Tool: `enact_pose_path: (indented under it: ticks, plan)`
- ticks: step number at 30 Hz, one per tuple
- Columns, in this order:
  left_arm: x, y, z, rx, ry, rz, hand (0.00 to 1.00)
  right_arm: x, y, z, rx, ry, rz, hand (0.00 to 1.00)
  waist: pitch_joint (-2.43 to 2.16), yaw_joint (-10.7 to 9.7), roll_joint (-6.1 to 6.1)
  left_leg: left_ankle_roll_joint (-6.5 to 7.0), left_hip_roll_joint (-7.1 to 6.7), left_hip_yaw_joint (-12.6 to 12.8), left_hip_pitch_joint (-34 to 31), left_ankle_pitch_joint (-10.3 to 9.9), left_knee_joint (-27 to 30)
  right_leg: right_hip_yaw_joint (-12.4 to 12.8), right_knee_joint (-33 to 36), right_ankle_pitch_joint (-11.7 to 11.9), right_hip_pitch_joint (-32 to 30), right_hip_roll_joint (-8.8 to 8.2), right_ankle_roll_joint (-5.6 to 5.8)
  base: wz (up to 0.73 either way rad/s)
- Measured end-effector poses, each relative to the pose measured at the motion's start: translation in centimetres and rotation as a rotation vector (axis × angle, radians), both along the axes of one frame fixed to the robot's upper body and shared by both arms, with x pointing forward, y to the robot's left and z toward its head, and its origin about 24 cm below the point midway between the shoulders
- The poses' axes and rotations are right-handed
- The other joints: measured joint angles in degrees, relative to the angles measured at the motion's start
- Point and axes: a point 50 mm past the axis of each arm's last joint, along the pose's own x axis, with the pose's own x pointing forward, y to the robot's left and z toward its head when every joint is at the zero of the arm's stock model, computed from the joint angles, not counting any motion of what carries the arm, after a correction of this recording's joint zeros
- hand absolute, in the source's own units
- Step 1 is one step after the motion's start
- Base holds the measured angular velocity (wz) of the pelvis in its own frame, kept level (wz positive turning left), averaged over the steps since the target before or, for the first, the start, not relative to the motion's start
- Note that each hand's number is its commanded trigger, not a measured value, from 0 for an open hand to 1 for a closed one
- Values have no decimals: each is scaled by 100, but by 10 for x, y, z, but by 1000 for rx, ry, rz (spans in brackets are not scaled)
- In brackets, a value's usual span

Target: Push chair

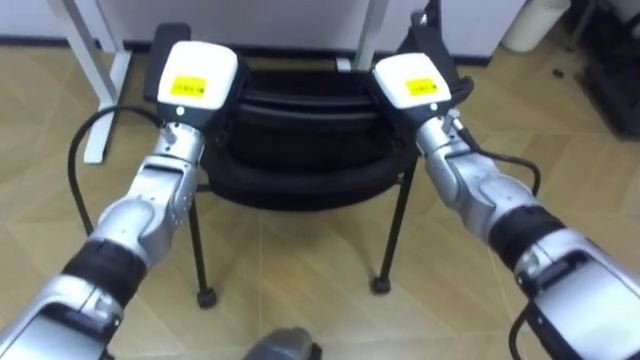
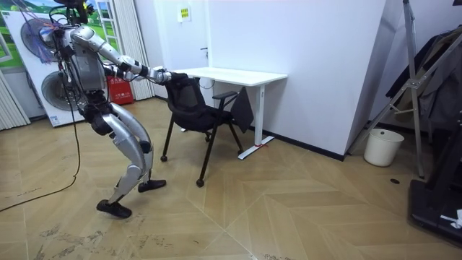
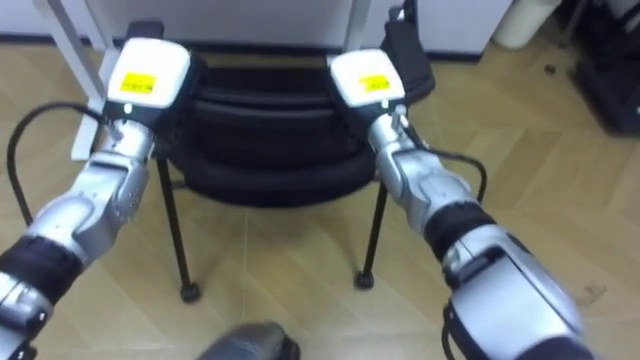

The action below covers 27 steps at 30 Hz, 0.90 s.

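Observation:
A black office chair (image 1: 300, 170) with thin black legs stands in front of me, its seat facing a white desk (image 2: 231, 74). My left hand (image 1: 197, 80) rests against the left end of the backrest's top edge. My right hand (image 1: 415, 80) rests against the right end. Both arms are stretched straight out. In the room view I stand behind the chair (image 2: 195, 108) in a slightly backward-leaning stride, one foot ahead of the other, hands at the backrest (image 2: 173, 78). The right eye view shows the same hold: left hand (image 3: 148, 72), right hand (image 3: 365, 78), chair (image 3: 270, 150).
The desk's white legs (image 1: 95, 70) stand just beyond the chair on wooden floor. A white bin (image 2: 380, 146) sits by the wall on the room view's right, near a metal rack (image 2: 433, 87). A washing machine (image 2: 36, 79) stands behind me.

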Motion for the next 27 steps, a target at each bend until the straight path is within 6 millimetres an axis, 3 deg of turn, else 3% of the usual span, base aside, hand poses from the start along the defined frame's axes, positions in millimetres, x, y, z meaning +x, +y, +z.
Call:
enact_pose_path:
  ticks: [2, 4, 6, 7, 8, 9, 10, 11, 12, 14, 15, 17, 19, 27]
  plan:
    - [2, -1, -1, 5, -5, -6, 100, -1, -2, -1, -4, -4, -5, 100, -5, -128, 24, -89, -157, -389, 29, 55, -172, 0, -471, -111, -445, 263, -53, 42]
    - [5, -4, -1, 11, -6, -15, 100, -1, -3, -2, 0, -5, -12, 100, -11, -335, -12, -164, -219, -529, 35, 102, -323, 16, -1309, -113, -555, 424, -63, 84]
    - [7, -4, 0, 22, -3, -18, 100, -2, -4, -4, 5, -4, -19, 100, -23, -412, -105, -253, -222, -530, 37, 157, -436, 287, -2243, -89, -550, 674, -105, 68]
    - [8, -5, 0, 23, -1, -20, 100, -2, -5, -5, 8, 0, -24, 100, -24, -446, -148, -348, -240, -543, 36, 216, -430, 404, -2633, -51, -491, 786, -206, 47]
    - [8, -6, -1, 21, 1, -19, 100, -3, -5, -6, 8, 1, -29, 100, -25, -504, -167, -502, -242, -583, 41, 288, -356, 351, -2685, -22, -486, 758, -245, 39]
    - [8, -6, -1, 20, 0, -20, 100, -2, -6, -6, 7, 0, -29, 100, -24, -510, -167, -558, -192, -545, -1, 214, -219, 222, -2670, -10, -476, 683, -266, -8]
    - [7, -6, -2, 14, -1, -20, 100, -2, -5, -6, 6, 6, -28, 100, -50, -397, -112, -700, 32, -562, -14, -130, 420, 27, -2515, 17, -492, 615, -313, -56]
    - [8, -5, 1, 13, -7, -19, 100, 0, -4, -2, 8, 8, -25, 100, -81, -290, -14, -574, 223, -580, -42, -669, 899, -187, -2176, 6, -531, 512, -305, -60]
    - [9, -4, 2, 14, -10, -17, 100, 1, -4, -1, 16, 8, -27, 100, -68, -270, -6, -510, 164, -645, -59, -723, 993, -198, -2041, -1, -591, 485, -293, -13]
    - [12, -3, 7, 33, -20, -22, 100, 0, -2, -1, 32, 10, -30, 100, -129, -355, -223, -552, -222, -1065, -78, -700, 757, -35, -2097, -114, -667, 567, -261, 52]
    - [13, -3, 10, 35, -27, -22, 100, 0, -2, 0, 38, -1, -29, 100, -114, -441, -284, -654, -276, -1196, -57, -635, 565, -12, -2258, -115, -638, 635, -281, 62]
    - [12, -3, 8, 31, -22, -19, 100, 0, -1, -1, 33, -4, -30, 100, -81, -529, -257, -744, -247, -1267, 31, -563, 378, -92, -2447, -34, -492, 670, -379, 42]
    - [11, -3, 6, 15, -15, -17, 100, 0, -1, -1, 28, -5, -27, 100, -39, -589, -181, -762, -196, -1266, 80, -518, 373, -148, -2442, 7, -385, 673, -405, 30]
    - [11, -8, 5, -19, -29, -8, 100, 2, -6, 7, 6, -36, -24, 100, -20, -622, -150, -759, -125, -1250, 221, -279, 96, -221, -2393, -146, -357, 659, -512, 7]
